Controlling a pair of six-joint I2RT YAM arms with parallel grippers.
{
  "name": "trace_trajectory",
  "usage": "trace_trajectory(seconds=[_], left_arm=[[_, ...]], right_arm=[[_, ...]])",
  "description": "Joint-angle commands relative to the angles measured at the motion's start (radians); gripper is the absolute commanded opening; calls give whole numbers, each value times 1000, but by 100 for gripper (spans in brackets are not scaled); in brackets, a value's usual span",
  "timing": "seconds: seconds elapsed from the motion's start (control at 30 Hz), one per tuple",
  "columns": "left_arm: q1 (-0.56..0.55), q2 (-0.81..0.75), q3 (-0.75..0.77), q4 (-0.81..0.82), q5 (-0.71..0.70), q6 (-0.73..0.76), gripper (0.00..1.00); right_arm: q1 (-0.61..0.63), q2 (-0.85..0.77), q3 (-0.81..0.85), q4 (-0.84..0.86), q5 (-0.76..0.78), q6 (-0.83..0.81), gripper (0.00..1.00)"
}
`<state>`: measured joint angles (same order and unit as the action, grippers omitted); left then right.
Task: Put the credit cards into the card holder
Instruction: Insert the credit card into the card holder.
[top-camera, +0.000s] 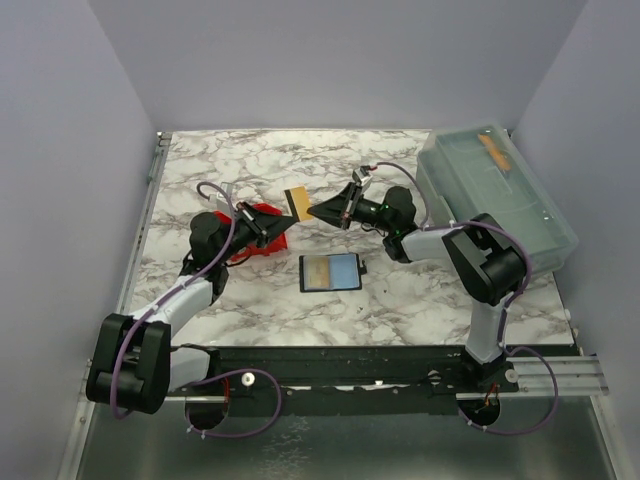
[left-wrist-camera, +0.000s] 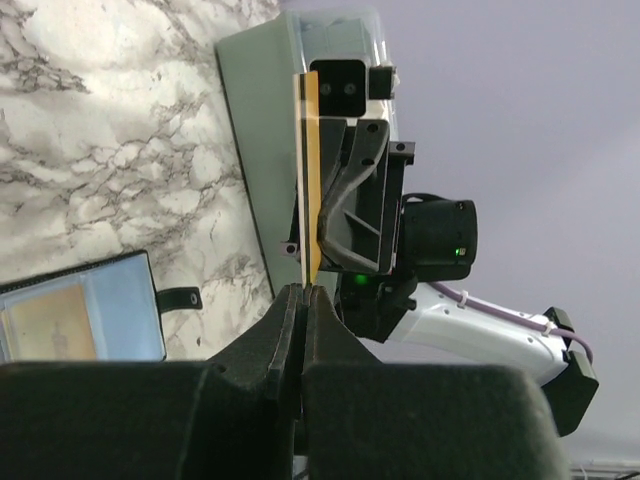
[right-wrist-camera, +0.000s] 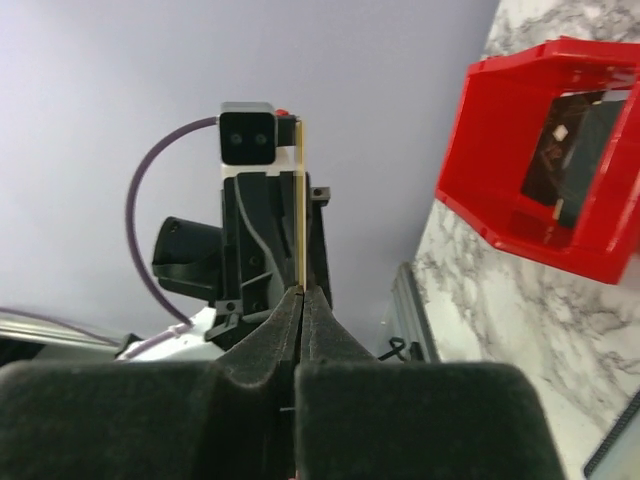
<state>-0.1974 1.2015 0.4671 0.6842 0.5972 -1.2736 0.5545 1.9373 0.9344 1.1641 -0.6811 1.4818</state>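
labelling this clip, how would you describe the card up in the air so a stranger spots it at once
Over the marble table, beside the red tray, the left end effector and right end effector meet. Both pinch one yellowish card in the air; other cards lie in the red tray.

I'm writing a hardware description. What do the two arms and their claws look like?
The left arm and right arm: black joint blocks, white links, looping purple cables. The left claw and right claw: black wedge fingers tapering to thin tips. A green light glows on the right arm's wrist.
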Motion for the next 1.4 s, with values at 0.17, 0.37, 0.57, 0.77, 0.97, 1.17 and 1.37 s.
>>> trace_trajectory(seconds=[0.17,0.37,0.57,0.77,0.97,1.17,1.37], left_arm=[[-41,15,-26,-116,86,102,39],[-55,18,21,-412,64,267,55],[-205,150,131,-595,-38,388,42],[-290,242,185,-657,-156,445,42],[-320,295,227,-747,-271,487,43],[-320,311,242,-823,-349,496,42],[-320,317,225,-836,-367,473,41]], right_arm=[[-43,-163,-76,-275,-28,-283,0],[-96,-297,-140,-783,-77,-586,0],[-106,-401,-286,-906,-67,-715,0],[-107,-399,-415,-742,-63,-637,0],[-107,-327,-494,-520,-67,-560,0],[-107,-288,-507,-474,-49,-544,0],[-108,-244,-499,-471,-33,-563,0]])
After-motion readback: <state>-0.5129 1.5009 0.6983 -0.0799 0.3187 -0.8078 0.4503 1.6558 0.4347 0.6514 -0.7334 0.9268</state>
